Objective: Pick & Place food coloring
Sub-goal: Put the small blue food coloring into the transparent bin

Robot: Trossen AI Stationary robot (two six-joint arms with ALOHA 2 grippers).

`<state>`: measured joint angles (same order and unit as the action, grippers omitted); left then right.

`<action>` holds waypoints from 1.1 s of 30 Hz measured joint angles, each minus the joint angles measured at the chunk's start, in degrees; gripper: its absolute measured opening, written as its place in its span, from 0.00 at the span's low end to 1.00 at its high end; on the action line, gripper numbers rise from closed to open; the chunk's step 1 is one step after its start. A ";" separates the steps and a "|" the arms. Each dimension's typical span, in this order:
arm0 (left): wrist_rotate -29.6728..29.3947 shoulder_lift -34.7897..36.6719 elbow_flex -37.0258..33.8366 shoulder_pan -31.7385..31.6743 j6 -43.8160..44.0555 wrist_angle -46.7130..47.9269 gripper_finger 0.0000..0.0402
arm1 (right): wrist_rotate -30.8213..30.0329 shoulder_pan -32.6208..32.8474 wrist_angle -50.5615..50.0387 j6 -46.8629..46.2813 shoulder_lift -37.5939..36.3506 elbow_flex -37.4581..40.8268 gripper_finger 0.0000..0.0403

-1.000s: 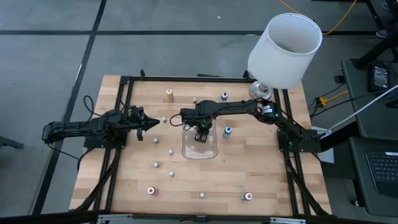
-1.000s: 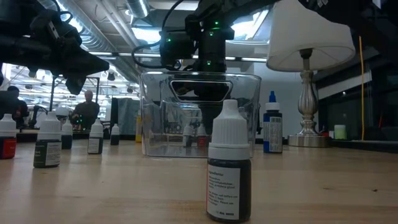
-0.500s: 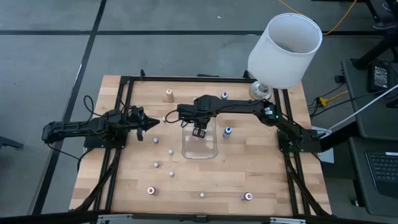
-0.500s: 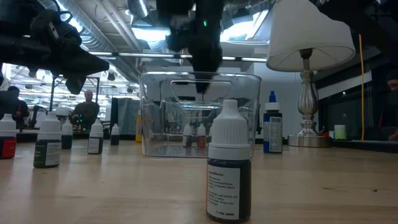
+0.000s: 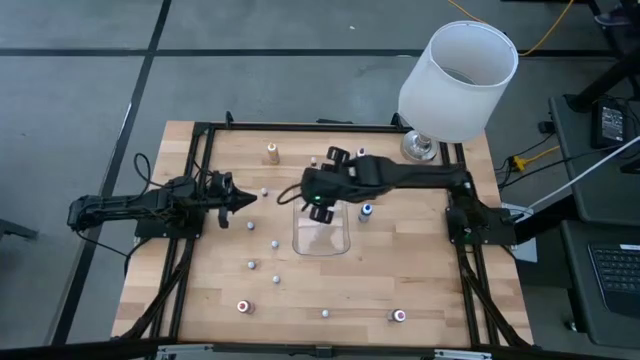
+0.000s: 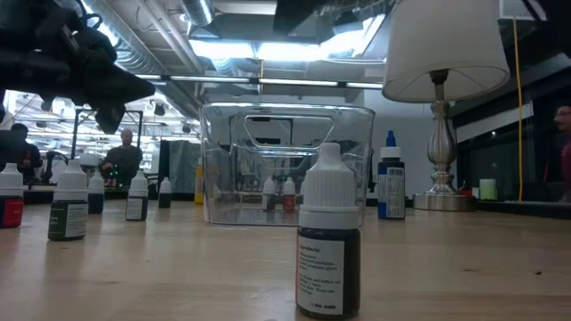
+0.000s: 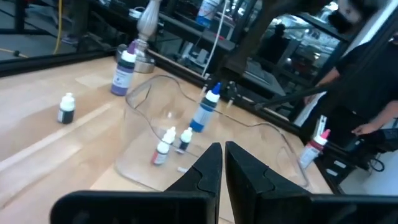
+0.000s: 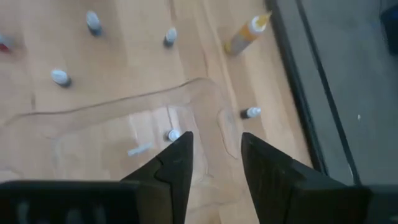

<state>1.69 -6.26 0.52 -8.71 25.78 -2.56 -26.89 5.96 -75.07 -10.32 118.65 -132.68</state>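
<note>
The food coloring bottles stand scattered upright on the wooden table (image 5: pixel 420 270): a dark one close up (image 6: pixel 327 241), whitish caps (image 5: pixel 275 243), red ones (image 5: pixel 242 306), a blue one (image 5: pixel 367 210). Two small bottles (image 7: pixel 165 147) stand on the floor of the clear tray (image 5: pixel 322 228). My right gripper (image 8: pixel 214 155) hovers open above the tray's far part (image 5: pixel 318 203), with one bottle (image 8: pixel 173 135) below it. My left gripper (image 5: pixel 238 200) is shut, held above the table left of the tray.
A big white lampshade (image 5: pixel 458 80) on a silver stand (image 6: pixel 439 169) rises at the far right corner. An orange bottle (image 5: pixel 272 152) and a purple one (image 5: pixel 361 154) stand near the far edge. A black frame (image 5: pixel 200 130) borders the table. A person (image 7: pixel 367 74) stands beyond.
My right gripper has risen straight up out of the clear tray, leaving the top of the low view, and its arm still reaches out over the tray. The bottles and the tray have stayed in place.
</note>
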 joint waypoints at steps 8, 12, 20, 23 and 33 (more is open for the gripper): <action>-1.07 0.00 2.26 -0.02 -0.15 -0.20 0.04 | 1.76 -1.21 2.74 1.96 -7.08 4.00 0.34; -1.21 -0.15 5.66 -0.02 -2.34 0.59 0.04 | 4.58 -3.05 12.90 4.33 -14.74 16.86 0.34; -9.74 -7.49 23.01 -0.02 -5.50 27.34 0.04 | 13.42 -6.09 45.87 8.03 -37.57 52.23 0.34; -13.36 -12.90 30.89 -0.02 -4.69 36.09 0.04 | 14.53 -6.97 51.33 9.32 -44.78 60.36 0.34; -15.99 -32.42 50.51 -2.15 -3.86 54.17 0.04 | 21.04 -9.66 57.55 13.42 -61.43 77.09 0.34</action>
<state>-14.30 -38.68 51.03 -10.86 21.92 51.62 -5.85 -3.70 -17.52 3.10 57.21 -55.59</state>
